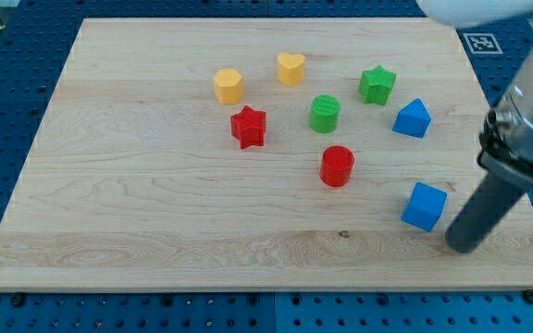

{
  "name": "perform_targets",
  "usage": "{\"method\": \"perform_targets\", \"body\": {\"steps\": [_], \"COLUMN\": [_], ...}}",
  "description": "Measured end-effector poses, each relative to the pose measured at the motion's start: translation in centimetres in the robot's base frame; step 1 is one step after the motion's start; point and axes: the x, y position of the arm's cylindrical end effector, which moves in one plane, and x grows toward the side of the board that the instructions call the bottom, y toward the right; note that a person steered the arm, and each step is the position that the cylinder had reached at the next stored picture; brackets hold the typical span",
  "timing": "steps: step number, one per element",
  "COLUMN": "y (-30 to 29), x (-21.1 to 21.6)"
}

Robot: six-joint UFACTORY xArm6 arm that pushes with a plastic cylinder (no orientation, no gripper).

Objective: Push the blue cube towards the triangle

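My tip (462, 245) beside blue cube (425, 206)

Board (155, 203) – pale wood, visible grain; blue cube (424, 205) – matt plastic.

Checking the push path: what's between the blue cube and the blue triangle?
Nothing: the camera view shows bare board between the blue cube and the blue triangle.

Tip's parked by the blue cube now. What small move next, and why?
Probably slide my tip round to the view's bottom of the blue cube, then push toward the view's top. My tip sits at the cube's lower right, just apart from it, while the blue triangle lies almost straight above. Pushing from here would likely send the cube leftward.
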Motion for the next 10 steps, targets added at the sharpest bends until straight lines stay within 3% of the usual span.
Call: {"method": "perform_targets", "body": {"steps": [2,3,5,7,10], "y": [-3.1,0.0,0.8,-5.0,-0.7], "x": [-0.5,-1.4,-1.8,-1.5,-3.3]}}
